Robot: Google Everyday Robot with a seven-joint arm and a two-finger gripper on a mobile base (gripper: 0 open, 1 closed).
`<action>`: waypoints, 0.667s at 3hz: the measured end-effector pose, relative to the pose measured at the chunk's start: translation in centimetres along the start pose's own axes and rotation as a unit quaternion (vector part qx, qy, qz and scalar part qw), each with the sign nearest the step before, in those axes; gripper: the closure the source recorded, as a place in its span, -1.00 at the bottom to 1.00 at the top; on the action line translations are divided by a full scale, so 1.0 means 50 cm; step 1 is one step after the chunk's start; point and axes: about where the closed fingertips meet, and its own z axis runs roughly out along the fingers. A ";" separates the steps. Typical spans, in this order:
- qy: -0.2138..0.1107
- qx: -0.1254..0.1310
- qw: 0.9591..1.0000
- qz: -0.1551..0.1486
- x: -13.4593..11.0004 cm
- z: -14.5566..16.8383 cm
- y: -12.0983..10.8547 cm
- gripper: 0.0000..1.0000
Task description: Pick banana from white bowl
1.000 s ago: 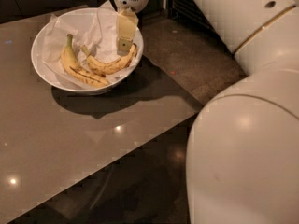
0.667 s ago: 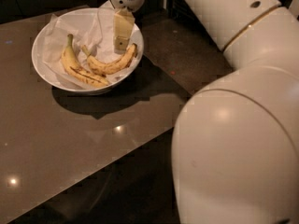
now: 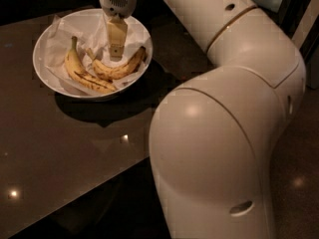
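Note:
The white bowl (image 3: 37, 59), lined with crumpled white paper, stands on the dark table at the upper left. Two bananas lie in it. The banana (image 3: 119, 70), curved and dull yellow with heavy brown mottling and a browned end, lies on the right side. A brighter yellow banana (image 3: 82, 74) with a greenish stem lies to its left. My gripper (image 3: 116, 53) hangs down from the top of the view, over the bowl. Its tip is just above the middle of the mottled banana, and I cannot tell whether it touches it.
The dark glossy table (image 3: 65, 153) runs from the bowl to the front left, and its edge crosses diagonally to the lower left. My large cream arm (image 3: 219, 133) fills the right half of the view. Dark floor (image 3: 299, 183) shows beyond the table.
The gripper has moved left over the bowl, from the banana's right end to above its middle. The arm's elbow has swung further left into view. The bananas have not moved.

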 end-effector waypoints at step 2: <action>-0.009 -0.035 0.999 0.005 -0.028 0.072 0.002 -0.14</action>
